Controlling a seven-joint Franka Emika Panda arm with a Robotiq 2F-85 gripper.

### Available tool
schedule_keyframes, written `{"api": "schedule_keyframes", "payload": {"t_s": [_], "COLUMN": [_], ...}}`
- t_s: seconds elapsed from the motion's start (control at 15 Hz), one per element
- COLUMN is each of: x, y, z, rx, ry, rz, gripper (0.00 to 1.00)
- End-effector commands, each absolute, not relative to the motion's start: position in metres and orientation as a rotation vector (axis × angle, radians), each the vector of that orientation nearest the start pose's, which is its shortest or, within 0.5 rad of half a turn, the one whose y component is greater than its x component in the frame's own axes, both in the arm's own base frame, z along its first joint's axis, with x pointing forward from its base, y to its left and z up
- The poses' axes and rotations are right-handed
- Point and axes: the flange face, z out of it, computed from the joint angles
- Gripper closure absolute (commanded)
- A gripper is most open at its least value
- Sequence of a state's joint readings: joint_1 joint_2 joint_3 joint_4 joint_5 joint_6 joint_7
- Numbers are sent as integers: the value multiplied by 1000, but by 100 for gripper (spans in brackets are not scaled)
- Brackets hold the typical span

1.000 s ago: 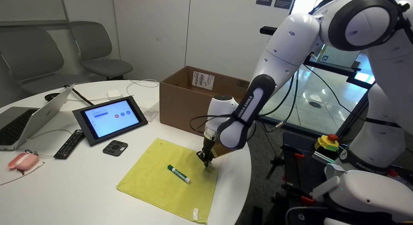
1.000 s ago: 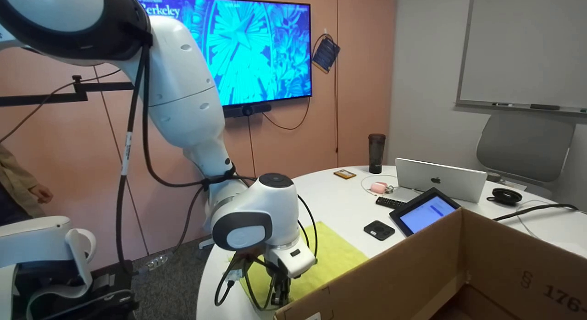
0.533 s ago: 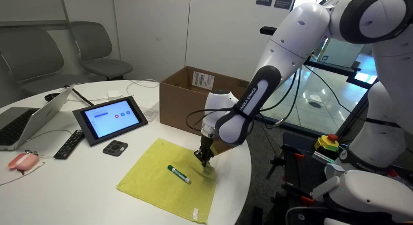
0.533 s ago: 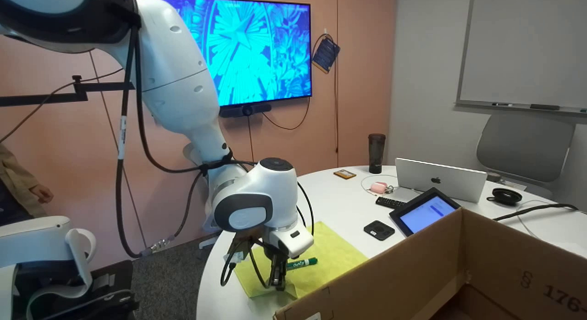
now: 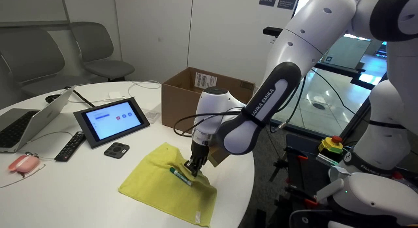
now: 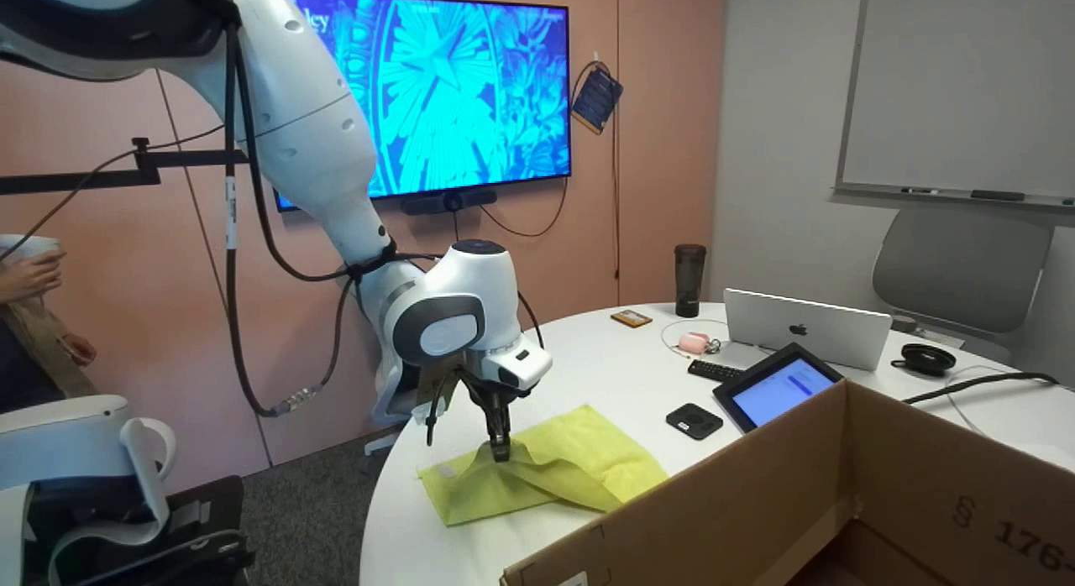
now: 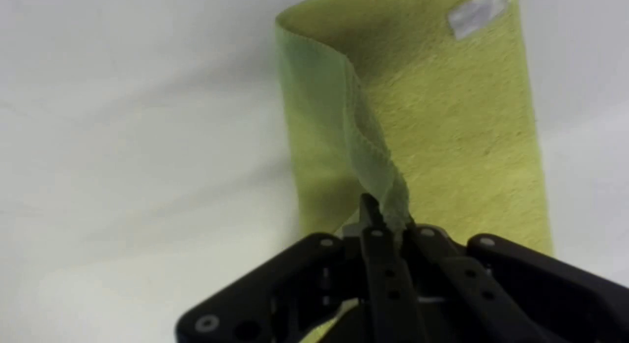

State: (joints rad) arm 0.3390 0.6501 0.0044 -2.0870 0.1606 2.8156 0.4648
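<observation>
Wrist view showed the claw at approx. 5 o'clock, clamped on a gathered edge of the yellow cloth, w/ a white tag betw. 1 & 2 o'clock. In an ext. view the cloth lay on the counter, its pinched edge lifted into a fold; the green marker rested on it, just beside the claw at approx. 9 o'clock, & the cardboard box stood at approx. 12 o'clock. For handling the raised edge, slow, low motion w/ a firm pinch seemed best, b/c only a thin bit of fabric was gripped & could prob. slip. Sharp tugs might've rolled the marker, so easing the fold along smoothly, w/o knocking it, looked safer.
</observation>
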Motion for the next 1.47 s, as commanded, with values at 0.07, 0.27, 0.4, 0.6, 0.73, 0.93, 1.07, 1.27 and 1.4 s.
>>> {"api": "schedule_keyframes", "payload": {"t_s": [0.07, 0.27, 0.4, 0.6, 0.73, 0.93, 1.07, 1.27, 1.4], "x": [534, 515, 507, 503, 502, 506, 518, 547, 571], "y": [266, 301, 314, 322, 325, 327, 324, 310, 294], "z": [101, 83, 75, 73, 76, 89, 107, 137, 153], "rx": [-3096, -3143, -3159, -3161, -3164, -3153, -3143, -3119, -3109], "ry": [111, -62, -142, -203, -230, -254, -235, -144, -68], "rz": [-35, 34, 61, 60, 51, 3, -72, -181, -251], "gripper": [100, 100, 100, 67, 50, 27, 11, 0, 0]}}
